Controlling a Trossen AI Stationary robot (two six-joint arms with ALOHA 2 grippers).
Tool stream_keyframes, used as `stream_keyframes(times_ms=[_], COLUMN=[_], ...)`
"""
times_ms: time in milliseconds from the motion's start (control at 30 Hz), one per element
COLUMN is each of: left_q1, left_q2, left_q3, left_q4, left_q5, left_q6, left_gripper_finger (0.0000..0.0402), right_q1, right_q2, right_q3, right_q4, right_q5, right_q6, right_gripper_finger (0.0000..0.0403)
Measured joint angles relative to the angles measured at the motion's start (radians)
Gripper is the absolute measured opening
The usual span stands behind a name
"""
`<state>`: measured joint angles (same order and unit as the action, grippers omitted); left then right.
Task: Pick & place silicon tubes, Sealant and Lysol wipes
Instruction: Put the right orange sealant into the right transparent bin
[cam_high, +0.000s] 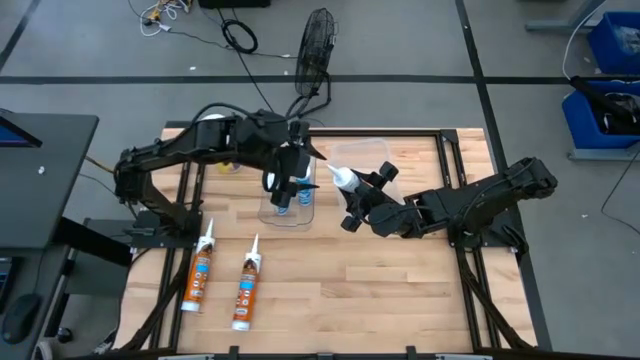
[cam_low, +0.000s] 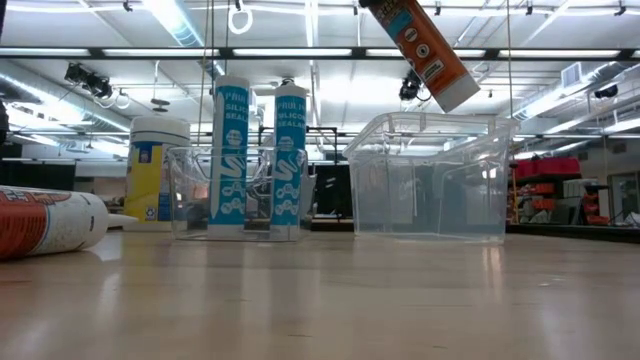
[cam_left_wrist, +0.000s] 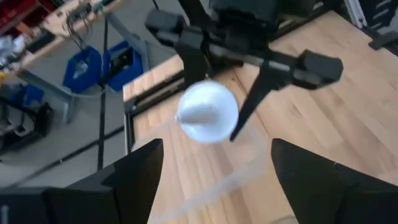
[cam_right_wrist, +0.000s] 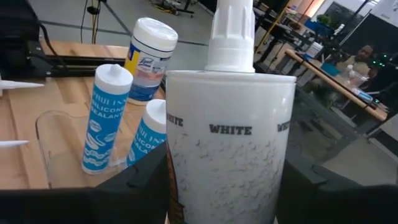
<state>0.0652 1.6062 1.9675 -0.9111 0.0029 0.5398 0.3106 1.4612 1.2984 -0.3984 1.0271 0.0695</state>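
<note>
My right gripper (cam_high: 358, 205) is shut on an orange-and-white sealant tube (cam_right_wrist: 229, 163), held high over the large clear bin (cam_low: 430, 175); its lower end shows in the low view (cam_low: 428, 52). My left gripper (cam_high: 283, 190) is open and empty above two blue-and-white silicone tubes (cam_low: 230, 150) (cam_low: 288, 150), which stand upright in a small clear bin (cam_high: 287, 215). The Lysol wipes canister (cam_low: 155, 165) stands on its base behind that bin and also shows in the right wrist view (cam_right_wrist: 149, 59). Two more orange sealant tubes (cam_high: 198, 275) (cam_high: 245, 285) lie on the table at the near left. My right gripper pinches the sealant tube's body (cam_right_wrist: 186, 186) between its two fingers, a little below the shoulder marked WHITE. The fingers lie across the tube. The tube is lifted clear and tilted, its white nozzle (cam_high: 340, 178) toward the far left and its flat end (cam_low: 455, 95) hanging over the large bin.
The large clear bin (cam_high: 372, 158) stands at the table's far middle, right beside the small bin. One lying sealant tube shows close at the left of the low view (cam_low: 50, 222). Bare wood lies at the table's near right (cam_high: 380, 290).
</note>
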Motion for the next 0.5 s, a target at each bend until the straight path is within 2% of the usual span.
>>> stream_keyframes(times_ms=[267, 500], left_q1=[0.0, 0.004], left_q2=[0.022, 0.045], left_q3=[-0.002, 0.0], left_q4=[0.033, 0.091], left_q5=[0.022, 0.081], left_q6=[0.006, 0.004], left_gripper_finger=[0.0285, 0.0284], right_q1=[-0.003, -0.004], right_q2=[0.0, 0.001], right_q3=[0.0, 0.0], right_q4=[0.004, 0.011], right_q5=[-0.025, -0.028], right_q6=[-0.001, -0.003], right_gripper_finger=[0.0211, 0.0211])
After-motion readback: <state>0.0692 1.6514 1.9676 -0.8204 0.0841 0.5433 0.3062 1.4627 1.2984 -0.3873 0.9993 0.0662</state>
